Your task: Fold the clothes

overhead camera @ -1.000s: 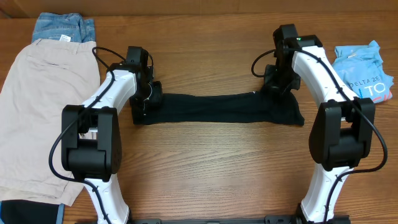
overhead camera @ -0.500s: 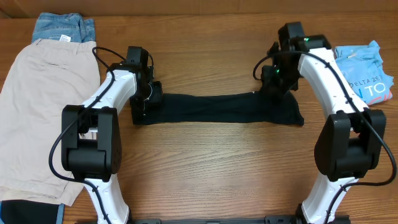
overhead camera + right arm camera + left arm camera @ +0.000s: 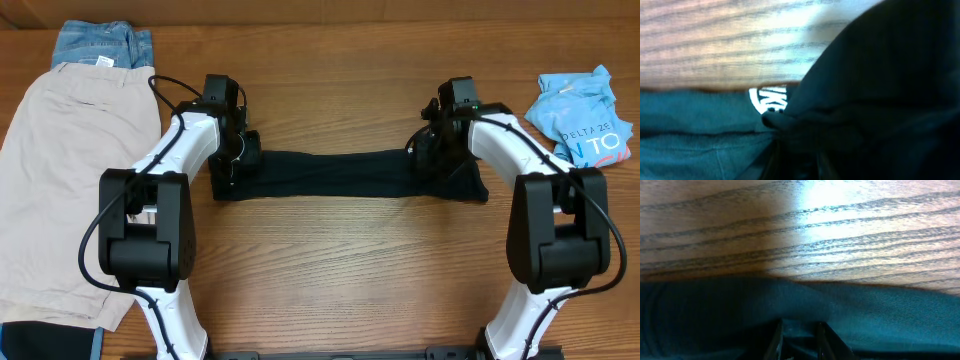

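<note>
On the table [image 3: 340,280], black T-shirt [image 3: 340,175] lies as 1 long narrow strip between the 2 arms. left gripper [image 3: 799,332] is part open over its left end, fabric between narrow jaws. right gripper [image 3: 428,162] covers the bunched right end by the white logo [image 3: 767,100]; cannot tell if it grips. beige shorts [image 3: 70,180] flat at left, apart. Farther: blue denim [image 3: 100,45] back left, light-blue printed tee [image 3: 585,115] back right.

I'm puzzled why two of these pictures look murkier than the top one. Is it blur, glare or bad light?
Overhead view: sharp and evenly lit, the black T-shirt clear on the wooden table. Left wrist view: bright glare on the wood, the cloth dark and soft below. Right wrist view: the cloth is blurred and nearly black; only the white logo stands out.
</note>
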